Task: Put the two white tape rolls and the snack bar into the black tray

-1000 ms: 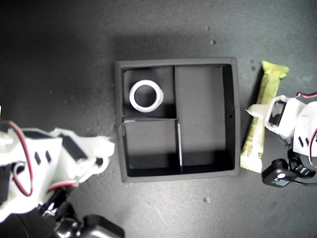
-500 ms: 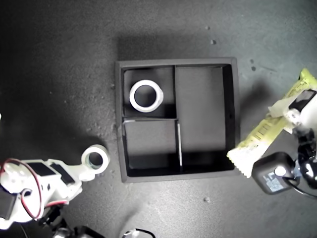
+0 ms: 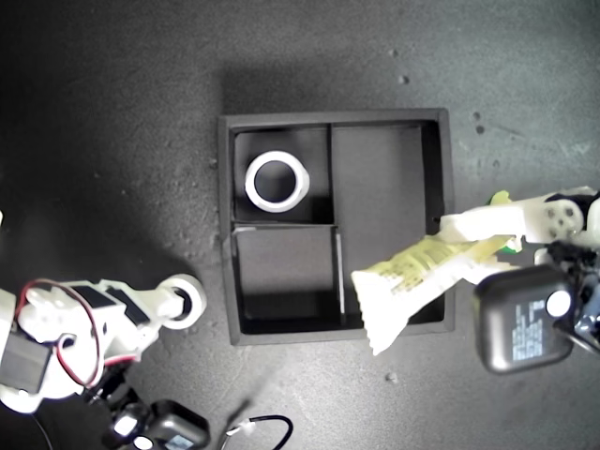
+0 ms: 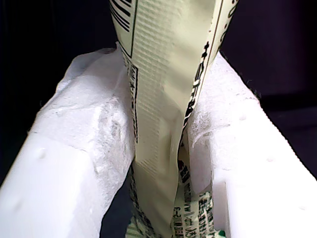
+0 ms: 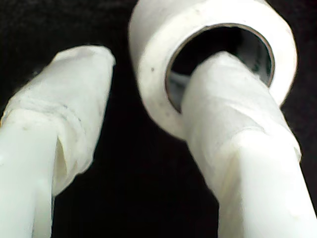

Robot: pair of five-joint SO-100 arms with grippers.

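Observation:
The black tray [image 3: 226,234] lies in the middle of the exterior view. One white tape roll [image 3: 277,181] rests in its upper-left small compartment. The snack bar [image 3: 422,270] hangs tilted over the tray's right wall and long compartment, with my first gripper [image 3: 469,239] shut on it. The first wrist view shows the wrapper [image 4: 158,99] pinched between the white fingers of the first gripper [image 4: 161,64]. The other white tape roll [image 3: 185,300] is left of the tray, threaded on one finger of my second gripper [image 3: 176,302]. In the second wrist view the roll [image 5: 148,44] sits on one finger [image 5: 228,109]; the other finger [image 5: 64,99] stands apart from it.
A black boxy camera unit [image 3: 522,319] rides on the first arm at the exterior view's right. A thin cable [image 3: 258,427] lies near the bottom edge. The second arm's white body [image 3: 66,328] fills the exterior view's lower left. The surface is dark matte.
My first gripper has swung the snack bar leftward from beside the tray to over its right wall. My second gripper has shifted slightly with the tape roll at its tip.

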